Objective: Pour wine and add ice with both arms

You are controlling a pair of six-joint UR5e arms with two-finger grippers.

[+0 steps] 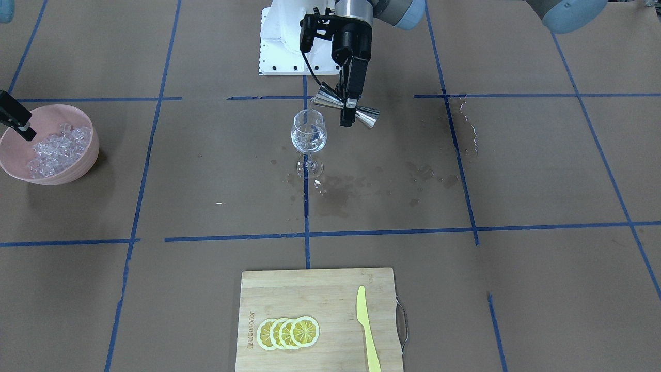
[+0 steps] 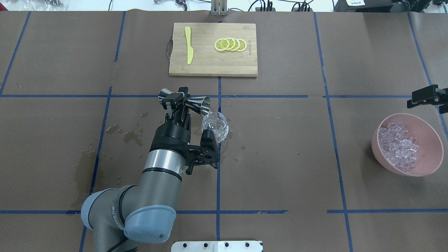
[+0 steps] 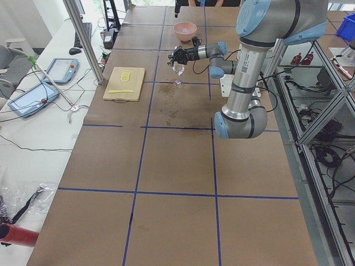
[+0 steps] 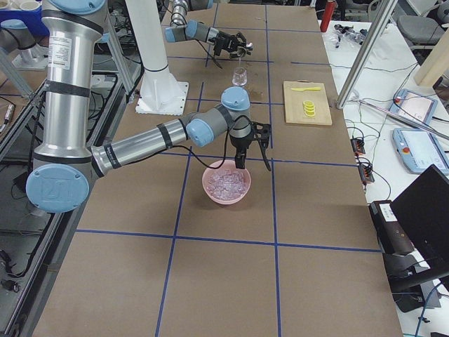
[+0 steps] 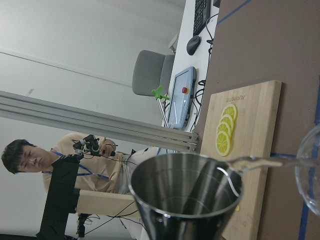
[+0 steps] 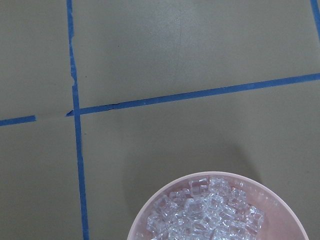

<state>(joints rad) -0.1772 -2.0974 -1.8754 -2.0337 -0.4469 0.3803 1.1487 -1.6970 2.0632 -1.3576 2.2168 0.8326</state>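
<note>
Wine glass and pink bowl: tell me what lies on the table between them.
In the overhead view, brown paper with faint specks, crossed by one blue tape line, separates the wine glass and the pink bowl.

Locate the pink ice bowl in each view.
Front-facing: pink bowl far left.
Overhead: pink bowl right side.
Exterior left: pink bowl top centre.
Exterior right: pink bowl centre.
Left wrist: not in it.
Right wrist: pink bowl bottom edge.
Shared landmark: cutting board, missing only from right wrist.
</note>
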